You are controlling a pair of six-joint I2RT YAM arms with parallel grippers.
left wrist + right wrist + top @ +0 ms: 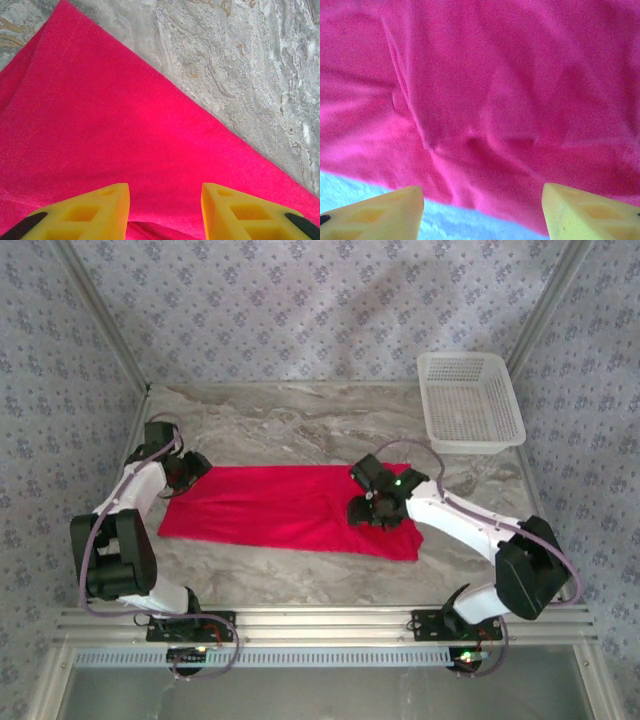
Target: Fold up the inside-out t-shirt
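Closest to the lens are the yellow fingers (95, 210) of the left gripper (165, 189), standing apart over flat cloth with nothing visibly pinched between them. The right gripper (482, 189) is spread wider and is also empty, above a wrinkled patch close to a cloth edge. The cloth is the inside-out t-shirt (280, 505), bright red, lying on the marble-patterned table (300, 415) as a long flat band running left to right across the middle. The left gripper sits at its far left corner and the right gripper over its right end. No sleeves or neckline stick out, and the outline is close to a rectangle. So the lengthwise folding looks done, though the layers cannot be counted from here. What seems left is bringing the ends together crosswise into a compact packet, and smoothing the creases near the right end. Well apart, at the far right corner of the table, stands a white plastic basket (478, 445).
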